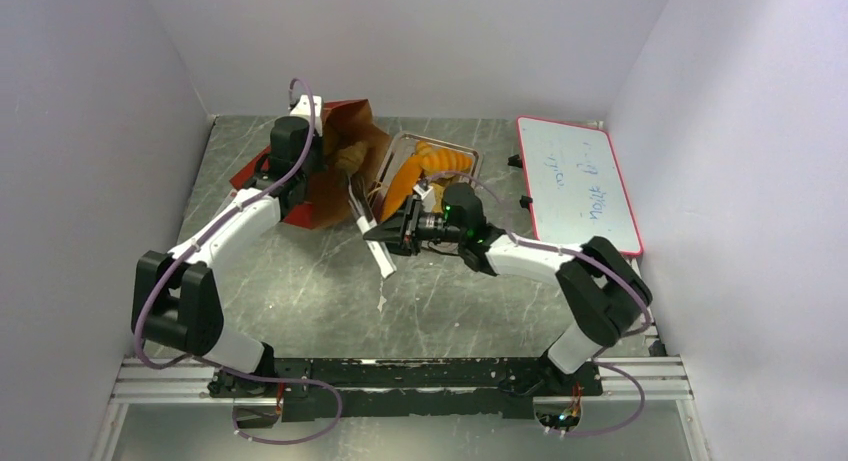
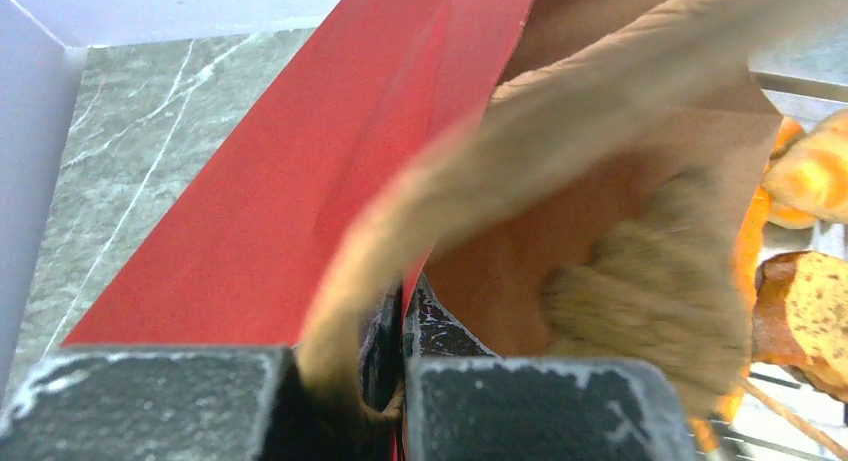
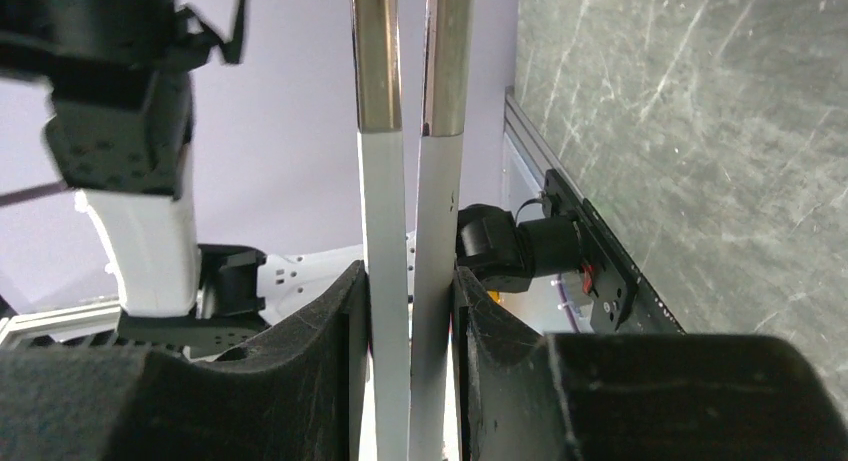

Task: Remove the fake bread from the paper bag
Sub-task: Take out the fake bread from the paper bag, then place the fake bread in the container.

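The rust-red paper bag (image 1: pixel 335 141) lies at the back left with its brown inside showing (image 2: pixel 250 221). My left gripper (image 1: pixel 305 171) is shut on the bag's edge (image 2: pixel 403 341), beside a tan cord handle (image 2: pixel 430 181). A blurred tan lump (image 2: pixel 640 291) sits at the bag's mouth (image 1: pixel 350 157). Fake bread, an orange loaf (image 1: pixel 400 186) and a ridged croissant (image 1: pixel 446 159), lies in the silver tray (image 1: pixel 470 157); some also shows in the left wrist view (image 2: pixel 815 176). My right gripper (image 1: pixel 392 231) is shut on white-handled metal tongs (image 3: pixel 385 181) in front of the tray.
A red-framed whiteboard (image 1: pixel 580 181) lies at the back right. The tongs' white end (image 1: pixel 386 264) points toward the near middle of the grey marble table (image 1: pixel 450 301). White walls close in the left, back and right sides.
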{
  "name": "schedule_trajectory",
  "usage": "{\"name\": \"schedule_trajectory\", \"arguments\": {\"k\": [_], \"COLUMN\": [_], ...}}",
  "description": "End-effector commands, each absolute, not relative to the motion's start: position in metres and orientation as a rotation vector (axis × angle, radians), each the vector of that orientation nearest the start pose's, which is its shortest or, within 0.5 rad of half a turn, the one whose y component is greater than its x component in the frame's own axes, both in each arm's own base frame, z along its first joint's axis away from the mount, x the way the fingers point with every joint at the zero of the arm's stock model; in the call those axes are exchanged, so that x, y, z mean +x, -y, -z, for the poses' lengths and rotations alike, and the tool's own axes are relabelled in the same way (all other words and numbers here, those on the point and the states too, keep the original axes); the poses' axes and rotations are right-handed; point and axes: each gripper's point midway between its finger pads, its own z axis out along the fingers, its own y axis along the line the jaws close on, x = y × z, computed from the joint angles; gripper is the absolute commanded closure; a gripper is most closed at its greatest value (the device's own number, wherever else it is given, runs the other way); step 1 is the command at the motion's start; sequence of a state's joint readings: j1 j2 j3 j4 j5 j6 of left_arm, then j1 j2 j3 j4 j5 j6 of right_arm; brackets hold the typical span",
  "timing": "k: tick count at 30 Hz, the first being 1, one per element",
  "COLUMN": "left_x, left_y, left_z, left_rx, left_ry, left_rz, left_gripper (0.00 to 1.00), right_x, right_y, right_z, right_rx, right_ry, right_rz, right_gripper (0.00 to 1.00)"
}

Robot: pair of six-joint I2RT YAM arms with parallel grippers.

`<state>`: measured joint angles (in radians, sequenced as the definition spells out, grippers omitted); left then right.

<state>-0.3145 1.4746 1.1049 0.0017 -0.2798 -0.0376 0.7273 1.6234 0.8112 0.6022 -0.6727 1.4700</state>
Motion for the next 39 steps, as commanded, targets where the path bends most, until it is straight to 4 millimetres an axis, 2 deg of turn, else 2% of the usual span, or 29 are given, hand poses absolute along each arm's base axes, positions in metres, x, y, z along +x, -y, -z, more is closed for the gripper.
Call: {"name": "schedule_trajectory", "arguments": {"k": [1, 7, 11, 16, 20, 22, 27, 30, 34, 36, 39], "left_x": [0.461, 0.467, 0.466, 0.463, 0.459, 0.457, 0.454, 0.453, 0.452, 0.452, 0.452], "left_y": [0.089, 0.087, 0.088, 0.089, 0.09, 0.091, 0.093, 0.094, 0.094, 0.094, 0.094], "left_z": [-0.219, -0.217, -0.219, -0.224, -0.229, -0.232, -0.239, -0.241, -0.242, -0.242, -0.241], "left_rx": [0.016, 0.0, 0.0, 0.003, 0.004, 0.01, 0.02, 0.019, 0.02, 0.021, 0.021], "left_ry": [-1.918, -1.916, -1.908, -1.899, -1.887, -1.88, -1.863, -1.859, -1.858, -1.858, -1.861], "left_rz": [-0.047, -0.048, -0.036, -0.017, -0.001, 0.009, 0.03, 0.035, 0.037, 0.036, 0.037], "left_gripper": [0.93, 0.93, 0.93, 0.93, 0.93, 0.93, 0.93, 0.93, 0.93, 0.93, 0.93], "right_x": [0.23, 0.237, 0.246, 0.254, 0.25, 0.256, 0.254, 0.252, 0.247, 0.245, 0.243], "right_y": [-0.369, -0.333, -0.309, -0.289, -0.285, -0.275, -0.268, -0.265, -0.261, -0.261, -0.261], "right_z": [-0.214, -0.218, -0.212, -0.189, -0.165, -0.153, -0.135, -0.125, -0.112, -0.111, -0.11], "right_rx": [0.178, 0.247, 0.315, 0.392, 0.439, 0.495, 0.548, 0.568, 0.605, 0.615, 0.626], "right_ry": [-2.253, -2.221, -2.205, -2.234, -2.279, -2.283, -2.304, -2.327, -2.352, -2.349, -2.349], "right_rz": [-1.912, -1.804, -1.731, -1.666, -1.633, -1.6, -1.582, -1.565, -1.571, -1.595, -1.613], "right_gripper": [0.99, 0.99, 0.99, 0.99, 0.99, 0.99, 0.97, 0.93, 0.78, 0.71, 0.67]}}
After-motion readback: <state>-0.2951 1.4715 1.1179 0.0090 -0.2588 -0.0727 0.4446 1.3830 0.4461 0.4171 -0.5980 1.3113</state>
